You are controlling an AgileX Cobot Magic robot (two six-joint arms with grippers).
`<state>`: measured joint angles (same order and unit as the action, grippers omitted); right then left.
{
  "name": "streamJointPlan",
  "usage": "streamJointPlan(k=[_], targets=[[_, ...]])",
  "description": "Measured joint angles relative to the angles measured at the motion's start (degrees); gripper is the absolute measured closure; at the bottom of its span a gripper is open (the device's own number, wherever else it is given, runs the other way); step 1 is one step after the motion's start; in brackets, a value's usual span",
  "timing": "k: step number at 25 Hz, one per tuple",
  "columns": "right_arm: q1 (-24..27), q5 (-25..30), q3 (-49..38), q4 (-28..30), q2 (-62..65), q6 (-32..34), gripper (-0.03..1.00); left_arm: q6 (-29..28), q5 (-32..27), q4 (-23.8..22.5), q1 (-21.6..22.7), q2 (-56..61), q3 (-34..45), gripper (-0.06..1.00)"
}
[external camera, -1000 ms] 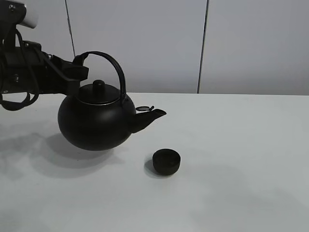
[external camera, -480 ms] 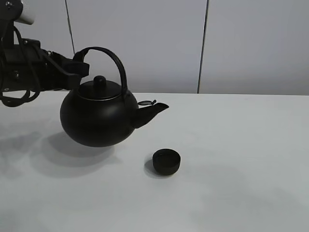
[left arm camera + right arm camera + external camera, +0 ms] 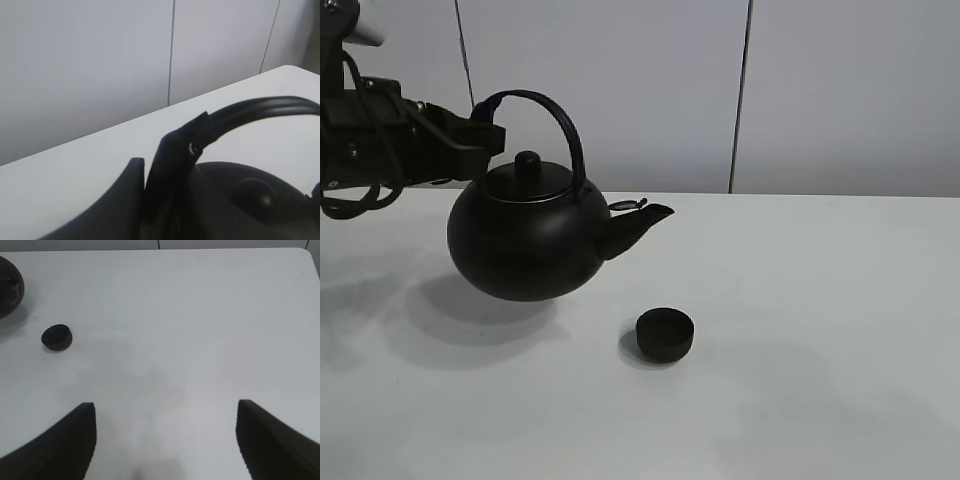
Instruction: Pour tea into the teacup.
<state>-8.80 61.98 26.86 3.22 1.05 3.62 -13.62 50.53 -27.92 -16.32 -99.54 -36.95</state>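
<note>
A big black round kettle [image 3: 525, 240] hangs in the air above the white table [image 3: 820, 300], its spout pointing right. My left gripper [image 3: 480, 135] is shut on the left end of its arched handle [image 3: 555, 125]; the left wrist view shows that handle [image 3: 260, 107] and the lid knob [image 3: 255, 192] close up. The teacup [image 3: 665, 334], small, round and black-brown, stands on the table below and to the right of the spout, apart from it. In the right wrist view the teacup [image 3: 56, 337] is far from my right gripper [image 3: 165, 440], which stands open and empty.
Grey wall panels [image 3: 620, 90] stand behind the table's far edge. The kettle's shadow [image 3: 440, 320] lies on the table under and to the left of it. The table's right corner [image 3: 302, 252] shows in the right wrist view.
The left gripper has lifted the kettle a little higher and slightly to the right, and the spout has risen. The teacup has not moved.
</note>
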Motion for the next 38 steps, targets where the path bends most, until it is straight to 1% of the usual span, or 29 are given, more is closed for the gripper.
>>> streamJointPlan(k=[7,12,18,25,31,38], targets=[[0.0,0.0,0.0,0.0,0.0,0.0,0.43,-0.1,1.7,0.4,0.0,0.0,3.4,0.79],[0.0,0.0,0.0,0.0,0.0,0.0,0.43,-0.1,3.0,0.5,0.0,0.0,4.1,0.79],[0.0,0.0,0.0,0.0,0.0,0.0,0.43,0.4,5.1,1.9,0.4,0.1,6.8,0.79],[0.0,0.0,0.0,0.0,0.0,0.0,0.43,0.3,5.5,1.7,2.2,0.1,7.5,0.79],[0.0,0.0,0.0,0.0,0.0,0.0,0.43,0.3,6.2,1.9,2.2,0.1,7.8,0.79],[0.0,0.0,0.0,0.0,0.0,0.0,0.43,1.1,6.0,2.1,2.2,0.2,10.5,0.79]])
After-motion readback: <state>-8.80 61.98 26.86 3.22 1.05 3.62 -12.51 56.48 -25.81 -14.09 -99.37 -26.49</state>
